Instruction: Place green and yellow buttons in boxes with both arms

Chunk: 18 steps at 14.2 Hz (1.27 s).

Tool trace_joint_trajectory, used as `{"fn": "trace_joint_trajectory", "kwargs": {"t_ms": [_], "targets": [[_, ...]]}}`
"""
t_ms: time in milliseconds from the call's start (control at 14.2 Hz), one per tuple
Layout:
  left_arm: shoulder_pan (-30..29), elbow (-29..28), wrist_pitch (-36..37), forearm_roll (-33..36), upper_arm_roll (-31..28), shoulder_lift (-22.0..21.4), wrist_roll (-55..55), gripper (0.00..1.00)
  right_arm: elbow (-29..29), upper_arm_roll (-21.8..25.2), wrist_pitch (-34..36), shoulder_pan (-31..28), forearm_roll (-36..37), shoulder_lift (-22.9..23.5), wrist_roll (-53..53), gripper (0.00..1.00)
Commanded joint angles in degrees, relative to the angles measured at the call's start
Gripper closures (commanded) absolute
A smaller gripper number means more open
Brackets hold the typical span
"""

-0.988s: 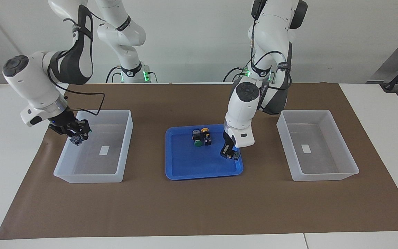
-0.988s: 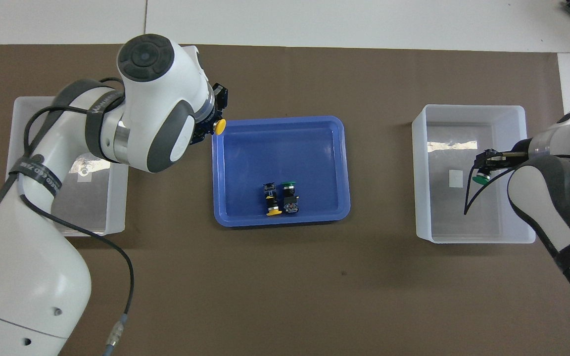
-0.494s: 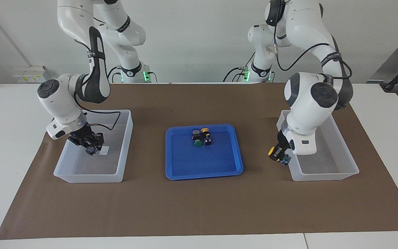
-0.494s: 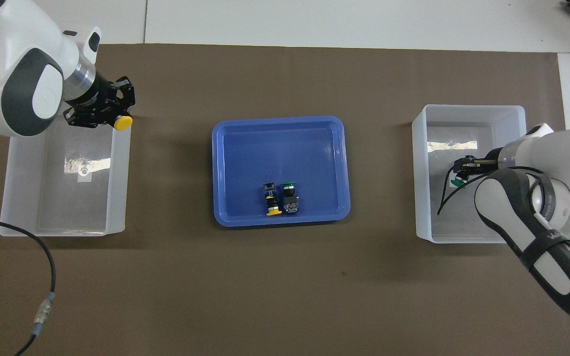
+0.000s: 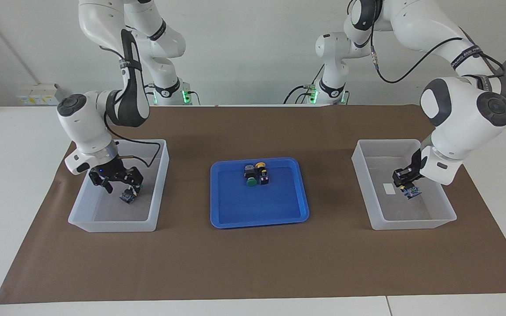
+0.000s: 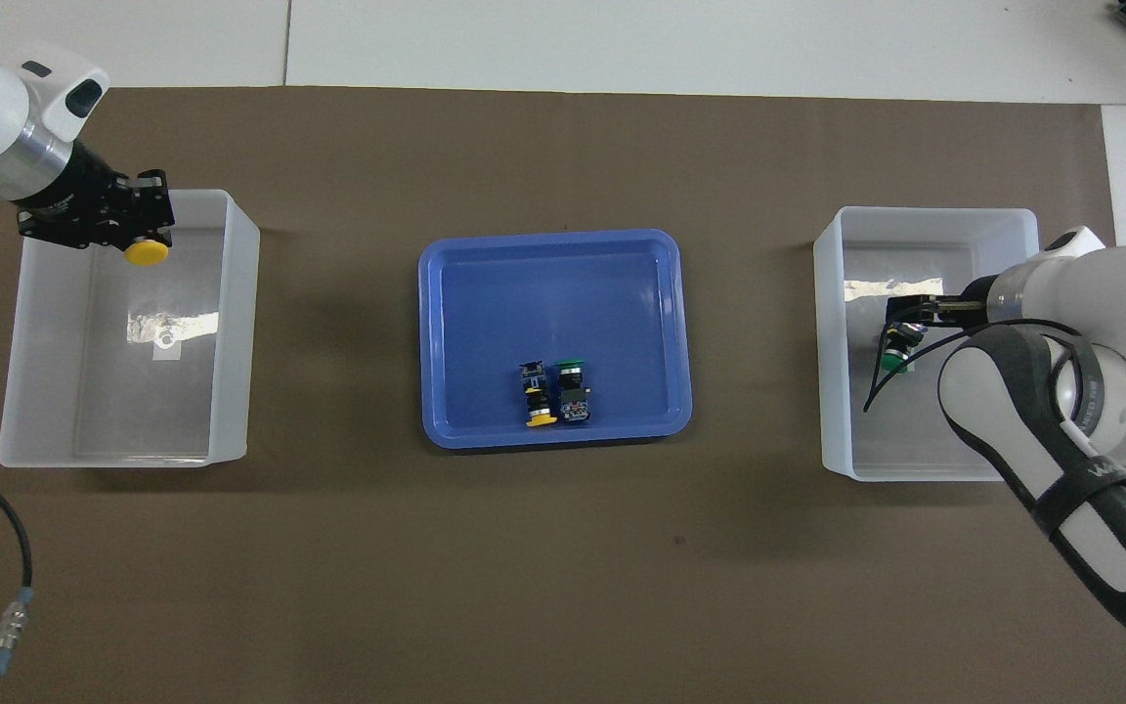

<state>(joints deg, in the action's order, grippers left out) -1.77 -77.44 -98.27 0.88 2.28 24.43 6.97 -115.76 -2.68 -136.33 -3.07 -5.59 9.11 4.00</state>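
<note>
Holding yellow button (image 6: 147, 252) pinched in left gripper (image 5: 404, 181) directly over bin (image 5: 450, 216); right gripper (image 5: 121, 182) spread wide, green button (image 5: 128, 196) dropping below it.

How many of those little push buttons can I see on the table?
4. A yellow button and a green button lie together in the blue tray. The left hand holds another yellow one over its box; another green one is at the right hand in the other box.

White arms (image 5: 459, 109), dark joint bands, black cables
</note>
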Motion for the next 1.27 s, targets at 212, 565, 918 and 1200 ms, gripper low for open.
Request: {"fn": "trace_joint_trajectory", "kwargs": {"t_ms": [212,565,918,1200], "targets": [[-4.73,-20.44,-18.07,0.7,0.62,-7.11,-9.77,1.0,4.84,-2.33,4.15,10.25,-2.14,-0.41,-9.15,0.0],[-3.59,-25.82,-20.9,0.53,1.06,-7.2,-12.15,1.0,4.76,-2.42,-0.41,19.31,-8.2,2.3,-13.57,0.0],[-3.59,-30.48,-26.69,0.53,1.15,-6.67,-17.26,1.0,4.4,-2.33,-9.91,27.49,-8.65,7.76,-19.2,0.0],[-3.68,-34.0,-31.54,0.35,1.15,-6.68,-17.26,1.0,4.14,-2.33,-13.94,30.13,-8.04,11.7,-17.8,0.01]]}}
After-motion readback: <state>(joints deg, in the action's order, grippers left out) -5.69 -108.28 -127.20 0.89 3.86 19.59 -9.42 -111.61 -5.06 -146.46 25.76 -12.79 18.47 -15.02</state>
